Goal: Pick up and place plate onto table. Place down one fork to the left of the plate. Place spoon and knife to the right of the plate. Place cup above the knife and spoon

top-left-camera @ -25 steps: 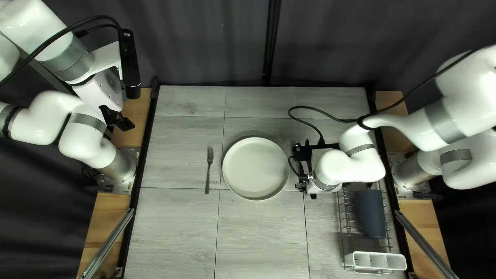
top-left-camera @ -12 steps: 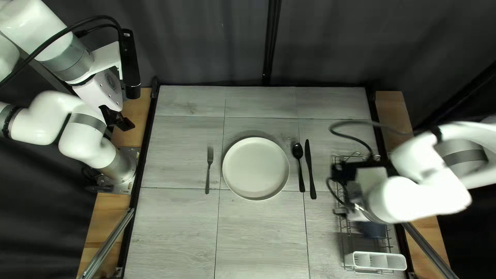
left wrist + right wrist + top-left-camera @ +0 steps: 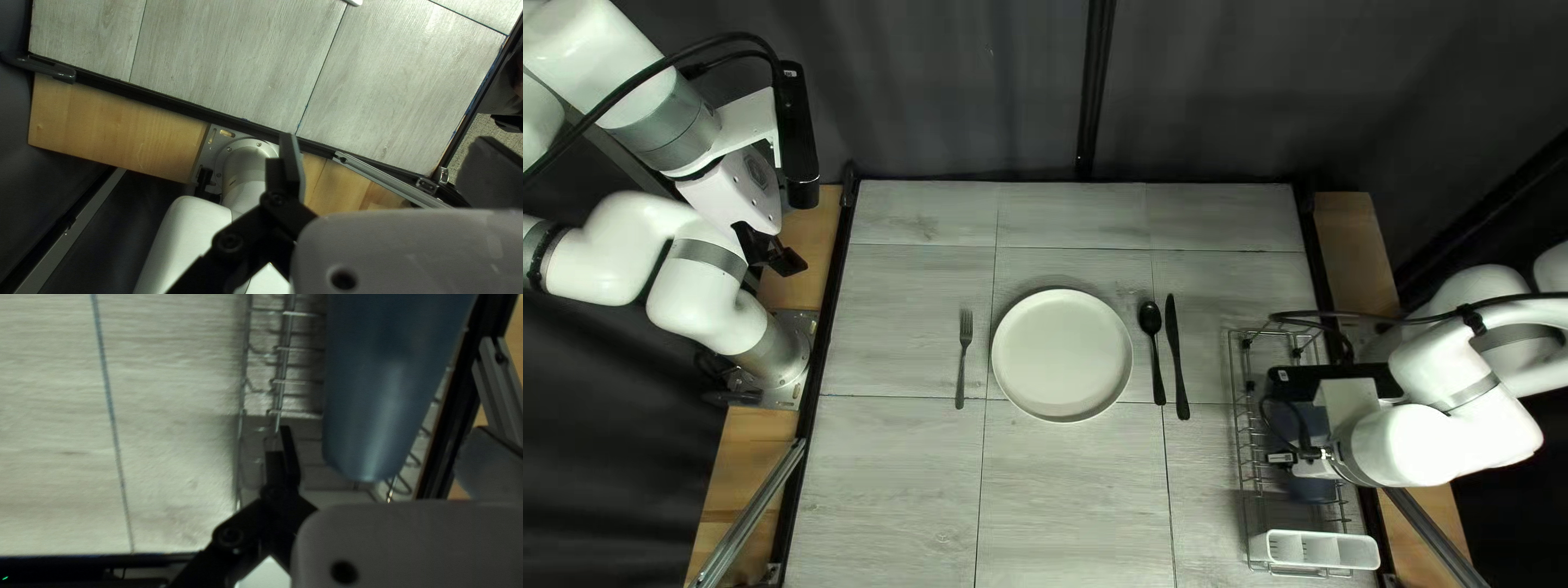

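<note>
One blue cup (image 3: 380,384) lay in the wire rack (image 3: 282,381), just beside the right gripper's (image 3: 322,457) visible finger (image 3: 286,457), jaws spread and empty; the left gripper (image 3: 327,171) was likewise released.

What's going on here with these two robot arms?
They are laying a table setting. The plate sits mid-table with the fork on its left and the spoon and knife on its right. Only the blue cup is left, lying in the wire rack; the right arm hangs over it, not gripping yet. The left arm is parked at the side.
</note>
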You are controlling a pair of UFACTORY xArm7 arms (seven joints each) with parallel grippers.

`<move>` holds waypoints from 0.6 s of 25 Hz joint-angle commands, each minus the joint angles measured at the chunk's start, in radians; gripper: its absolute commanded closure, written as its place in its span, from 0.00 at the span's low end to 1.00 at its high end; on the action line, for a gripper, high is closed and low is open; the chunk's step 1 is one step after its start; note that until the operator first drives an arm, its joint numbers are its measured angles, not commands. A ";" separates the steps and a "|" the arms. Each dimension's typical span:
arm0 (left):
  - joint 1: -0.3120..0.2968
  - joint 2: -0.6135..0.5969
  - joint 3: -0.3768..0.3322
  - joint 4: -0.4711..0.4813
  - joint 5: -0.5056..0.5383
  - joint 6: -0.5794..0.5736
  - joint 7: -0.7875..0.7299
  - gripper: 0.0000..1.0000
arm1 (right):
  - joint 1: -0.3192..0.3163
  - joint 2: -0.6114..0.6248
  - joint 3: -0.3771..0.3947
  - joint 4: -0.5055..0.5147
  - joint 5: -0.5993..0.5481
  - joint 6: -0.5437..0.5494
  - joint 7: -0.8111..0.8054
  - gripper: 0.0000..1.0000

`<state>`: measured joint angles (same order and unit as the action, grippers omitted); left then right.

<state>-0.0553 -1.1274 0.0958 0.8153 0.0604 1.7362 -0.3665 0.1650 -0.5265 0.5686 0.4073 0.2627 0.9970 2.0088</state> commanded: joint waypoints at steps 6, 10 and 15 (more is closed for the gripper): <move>0.000 0.000 0.000 0.000 0.000 0.000 0.000 0.00 | 0.042 0.017 0.047 -0.105 0.037 -0.137 0.005 0.00; 0.000 0.000 0.000 0.000 0.000 0.000 0.000 0.00 | 0.053 0.040 0.065 -0.141 0.054 -0.200 0.012 0.00; 0.000 0.000 0.000 0.000 0.000 0.000 0.000 0.00 | 0.049 0.076 0.083 -0.159 0.053 -0.256 0.016 0.00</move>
<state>-0.0553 -1.1274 0.0958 0.8153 0.0604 1.7362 -0.3665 0.2175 -0.4702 0.6424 0.2572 0.3180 0.7686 2.0222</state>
